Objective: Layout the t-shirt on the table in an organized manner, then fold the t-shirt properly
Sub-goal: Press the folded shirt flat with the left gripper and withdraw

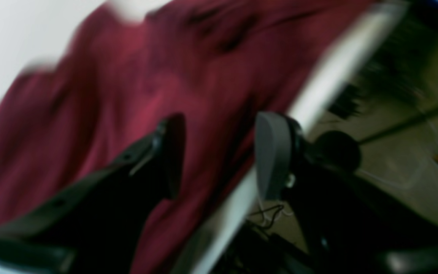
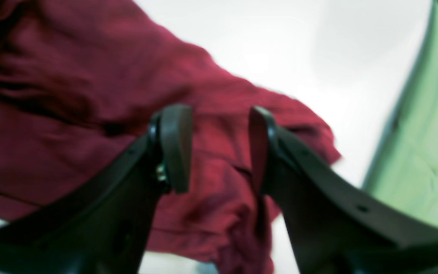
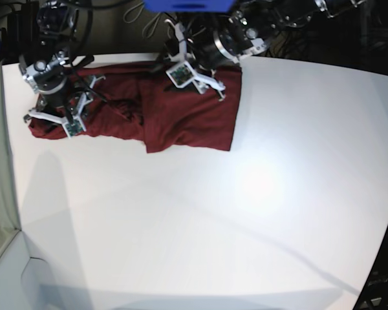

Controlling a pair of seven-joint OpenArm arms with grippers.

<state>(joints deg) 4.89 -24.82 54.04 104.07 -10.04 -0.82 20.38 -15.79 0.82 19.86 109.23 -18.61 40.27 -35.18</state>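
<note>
The maroon t-shirt (image 3: 181,110) lies wrinkled and bunched along the far left part of the white table (image 3: 246,213). My left gripper (image 3: 197,82) is open over the shirt's far edge. In the blurred left wrist view it (image 1: 219,156) hovers over the shirt (image 1: 127,95), right at the table's edge (image 1: 333,72), with nothing between the fingers. My right gripper (image 3: 55,123) is open over the shirt's left end. In the right wrist view it (image 2: 217,148) is above a crumpled sleeve-like part of the shirt (image 2: 89,114), holding nothing.
Beyond the table's far edge are floor and cables (image 1: 401,160). A green cloth (image 2: 424,133) hangs at the table's left side. A blue object (image 3: 187,5) sits behind the arms. The table's left edge (image 3: 10,161) is close to the right gripper.
</note>
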